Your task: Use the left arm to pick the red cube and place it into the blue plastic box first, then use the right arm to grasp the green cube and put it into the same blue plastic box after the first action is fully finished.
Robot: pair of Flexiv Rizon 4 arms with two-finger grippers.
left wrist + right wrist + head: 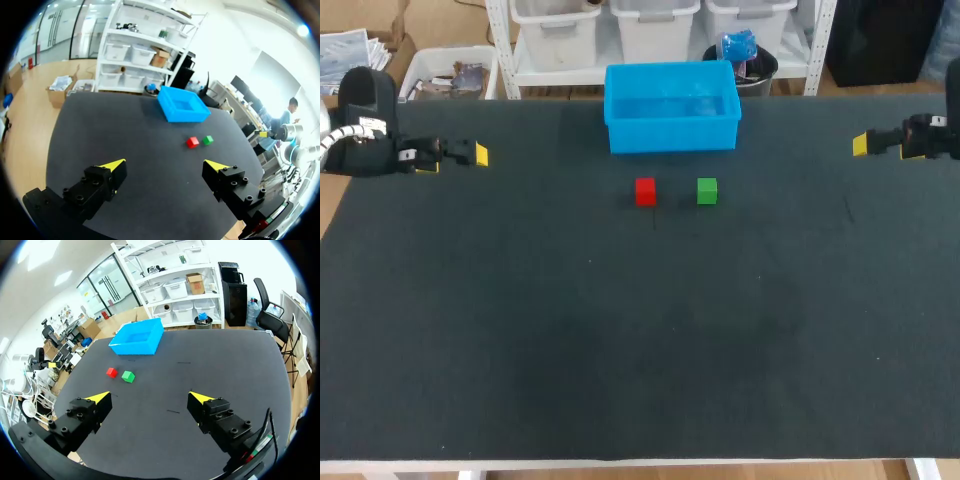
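Fingers of the left gripper [165, 165] stand wide apart with nothing between them, and the right gripper [149, 397] is just as wide and just as empty. Well ahead of the left jaws, toward their right finger, sits the red cube [192, 142]. The green cube [208, 140] is close beside it but not touching, and the blue box [185, 116] lies beyond both.

From where I stand, the neighbour looks like the main risk. If one finger comes down into the gap between the cubes, it may shove the green one off its spot and spoil the right arm's later grasp. The box wall also sits near the cubes, so a low carry could clip its rim, and a high release might let the cube bounce out. If the right arm starts early, both arms would crowd the same patch of table [620, 350].
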